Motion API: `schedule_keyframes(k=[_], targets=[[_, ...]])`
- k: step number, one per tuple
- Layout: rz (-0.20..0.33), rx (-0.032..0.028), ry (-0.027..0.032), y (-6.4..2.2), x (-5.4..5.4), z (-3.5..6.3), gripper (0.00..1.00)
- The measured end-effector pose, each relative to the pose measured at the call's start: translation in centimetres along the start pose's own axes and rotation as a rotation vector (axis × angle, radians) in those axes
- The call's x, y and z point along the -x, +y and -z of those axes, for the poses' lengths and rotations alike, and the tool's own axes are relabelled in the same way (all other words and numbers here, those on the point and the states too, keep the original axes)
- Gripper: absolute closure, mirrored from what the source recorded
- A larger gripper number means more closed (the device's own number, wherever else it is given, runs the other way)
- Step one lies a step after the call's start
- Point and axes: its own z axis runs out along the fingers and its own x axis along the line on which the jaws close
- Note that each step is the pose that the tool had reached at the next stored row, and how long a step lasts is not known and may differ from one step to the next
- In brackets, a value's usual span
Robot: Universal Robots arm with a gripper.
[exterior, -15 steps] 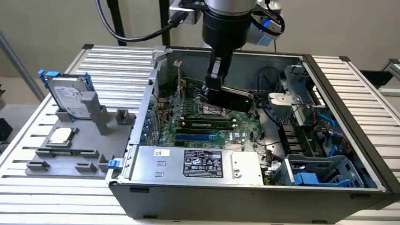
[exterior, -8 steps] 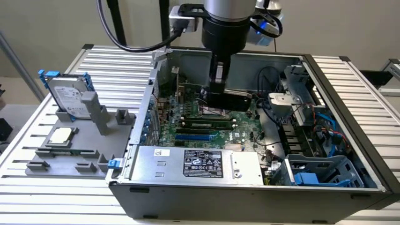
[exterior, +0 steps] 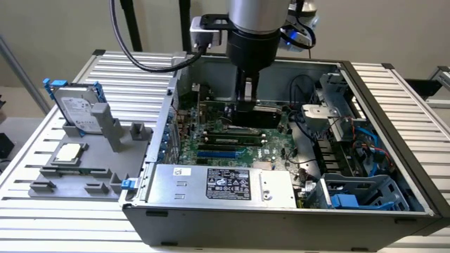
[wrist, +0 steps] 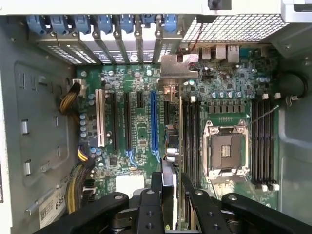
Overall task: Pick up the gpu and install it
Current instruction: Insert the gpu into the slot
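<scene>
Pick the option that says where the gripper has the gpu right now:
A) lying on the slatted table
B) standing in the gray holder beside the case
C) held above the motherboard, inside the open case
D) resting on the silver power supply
C: in the wrist view the gripper holds the gpu edge-on over the green motherboard, within the open computer case.

A slatted table (exterior: 56, 232) carries the computer case (exterior: 281, 229) and gray tray (exterior: 98, 163).
</scene>
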Motion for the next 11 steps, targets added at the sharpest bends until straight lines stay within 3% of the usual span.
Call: schedule_keyframes(k=[11], targets=[[0.010, 0.0013, -0.0009, 1.24, -1.3, -1.85, 1.00]])
